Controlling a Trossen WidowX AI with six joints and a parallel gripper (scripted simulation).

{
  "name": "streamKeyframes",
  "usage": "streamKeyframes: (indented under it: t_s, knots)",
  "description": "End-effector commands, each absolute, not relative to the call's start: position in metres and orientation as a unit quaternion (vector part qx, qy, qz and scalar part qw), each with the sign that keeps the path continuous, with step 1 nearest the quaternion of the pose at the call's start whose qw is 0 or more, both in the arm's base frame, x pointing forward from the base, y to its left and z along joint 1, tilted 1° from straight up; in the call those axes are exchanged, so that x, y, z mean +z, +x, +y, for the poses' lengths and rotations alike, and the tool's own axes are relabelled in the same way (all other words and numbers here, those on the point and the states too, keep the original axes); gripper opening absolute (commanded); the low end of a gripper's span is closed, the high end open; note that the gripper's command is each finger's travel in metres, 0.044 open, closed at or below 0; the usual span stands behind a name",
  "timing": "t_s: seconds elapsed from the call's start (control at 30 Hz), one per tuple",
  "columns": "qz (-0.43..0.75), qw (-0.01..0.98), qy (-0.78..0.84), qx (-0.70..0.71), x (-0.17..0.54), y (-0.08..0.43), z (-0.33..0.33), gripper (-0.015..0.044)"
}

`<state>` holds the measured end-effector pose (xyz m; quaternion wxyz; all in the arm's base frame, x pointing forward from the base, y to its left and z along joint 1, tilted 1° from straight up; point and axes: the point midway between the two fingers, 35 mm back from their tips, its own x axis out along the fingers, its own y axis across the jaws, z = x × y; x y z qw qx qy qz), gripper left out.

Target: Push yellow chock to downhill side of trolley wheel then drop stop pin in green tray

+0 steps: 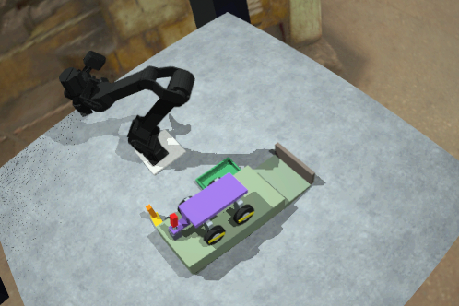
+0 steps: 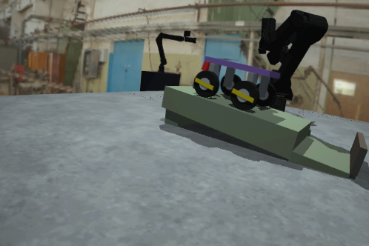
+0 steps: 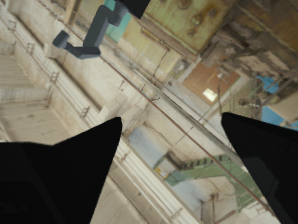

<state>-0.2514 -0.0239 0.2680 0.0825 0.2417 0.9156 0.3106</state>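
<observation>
Hanging wide open by the desk's [image 1: 332,104] [image 2: 92,173] upper-left edge from above, the pincer [image 1: 76,92] [image 2: 264,50] [image 3: 170,120] is well apart from the trolley [image 1: 213,199] [image 2: 241,67].

The purple trolley deck [image 1: 213,199] [image 2: 241,67] doesn't block straight-down access to the wheels' upper parts.

1 trolley [image 1: 213,199] [image 2: 241,67], 4 whls [image 1: 215,235] [image 2: 244,95], 1 pin [image 1: 173,220] [image 2: 205,66], 1 chock [image 1: 152,213], 1 tray [image 1: 213,170] [image 2: 310,132]

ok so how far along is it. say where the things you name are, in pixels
Nothing looks done. The red-headed stop pin [image 1: 173,219] [image 2: 205,66] is at the trolley's [image 1: 214,198] [image 2: 241,67] uphill end; the pincer [image 3: 170,120] is open and holds nothing. Left: chock a wheel, then move the pin to the green tray [image 1: 199,181].
</observation>
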Motion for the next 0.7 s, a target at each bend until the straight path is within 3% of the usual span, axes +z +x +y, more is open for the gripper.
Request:
streamKeyframes:
  t_s: [0.0,0.23,0.67]
  knots:
    - [0.915,0.083,0.239,0.316,0.268,-0.252,-0.025,0.0374]
    - [0.85,0.099,0.117,0.504,0.263,-0.256,-0.074,0.019]
    - [0.575,0.014,-0.11,0.811,0.247,-0.231,-0.171,0.019]
